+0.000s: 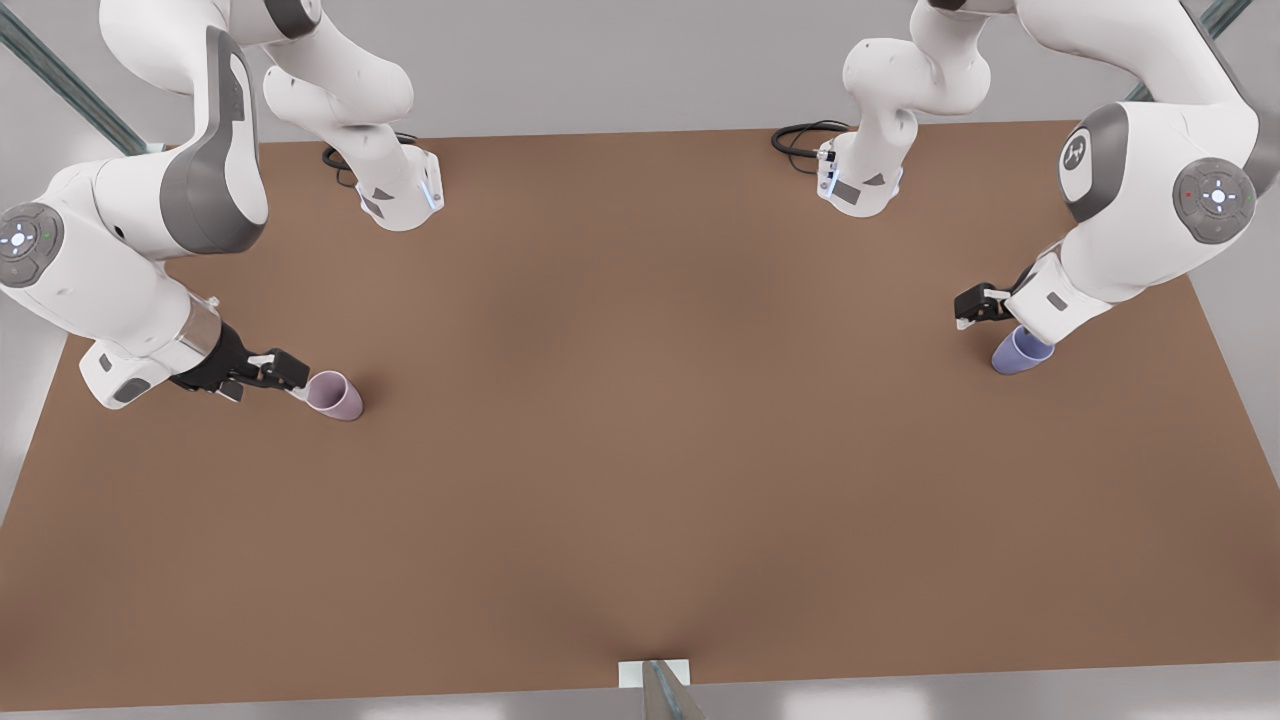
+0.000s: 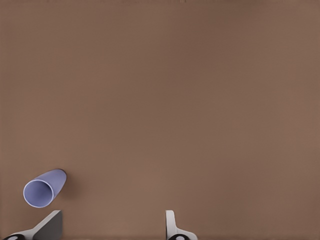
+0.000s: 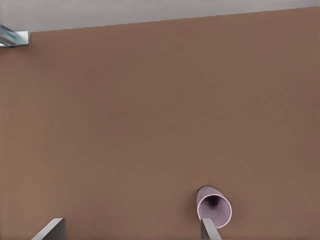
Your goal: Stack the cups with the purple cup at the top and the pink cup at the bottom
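The brown tabletop (image 1: 640,420) carries both cups well apart, one at each side of the front view. At the front view's left, the right tool (image 1: 297,386) reaches low from its white arm, its fingers spread wide and gripping nothing; one fingertip sits at the rim of the pink cup (image 1: 336,395), which stands upright just beside it. At the front view's right, the left tool (image 1: 975,310) hangs released above the tabletop, with the purple cup (image 1: 1020,351) near it, partly under the wrist. The left wrist view shows the purple cup (image 2: 44,187) off to one side of the spread fingers (image 2: 171,223), outside their gap. The right wrist view looks down into the pink cup (image 3: 214,207), against one finger (image 3: 210,231).
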Available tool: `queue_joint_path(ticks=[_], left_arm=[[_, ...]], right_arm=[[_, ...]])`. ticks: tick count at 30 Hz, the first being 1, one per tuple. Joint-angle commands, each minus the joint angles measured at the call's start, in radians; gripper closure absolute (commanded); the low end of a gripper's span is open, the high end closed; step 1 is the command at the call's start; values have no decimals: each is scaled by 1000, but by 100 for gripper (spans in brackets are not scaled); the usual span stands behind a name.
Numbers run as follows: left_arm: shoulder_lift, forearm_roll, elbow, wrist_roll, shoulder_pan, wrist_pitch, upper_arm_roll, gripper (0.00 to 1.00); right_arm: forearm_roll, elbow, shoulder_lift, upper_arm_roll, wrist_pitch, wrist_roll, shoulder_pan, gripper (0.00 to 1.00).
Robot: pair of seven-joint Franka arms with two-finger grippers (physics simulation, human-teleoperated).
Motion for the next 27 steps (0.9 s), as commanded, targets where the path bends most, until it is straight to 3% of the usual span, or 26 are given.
queue_joint_path(ticks=[1, 10, 15, 19, 23, 27], left_arm=[[0, -1, -1, 8, 0, -2, 1, 0], [60, 4, -1, 12, 15, -108, 4, 0], [54, 10, -31, 10, 15, -61, 4, 0], [46, 24, -45, 10, 15, -62, 5, 0], [46, 27, -48, 10, 15, -62, 5, 0], [47, 27, -56, 10, 15, -65, 5, 0]], right_arm=[[2, 0, -1, 1, 7, 21, 0, 0], [5, 0, -1, -1, 7, 21, 0, 0], [1, -4, 2, -2, 13, 21, -3, 0], [-2, -1, 31, -10, 22, 19, -9, 0], [-87, -3, 186, -7, 19, 3, -5, 0], [-90, -81, 149, -5, 36, -53, 0, 0]])
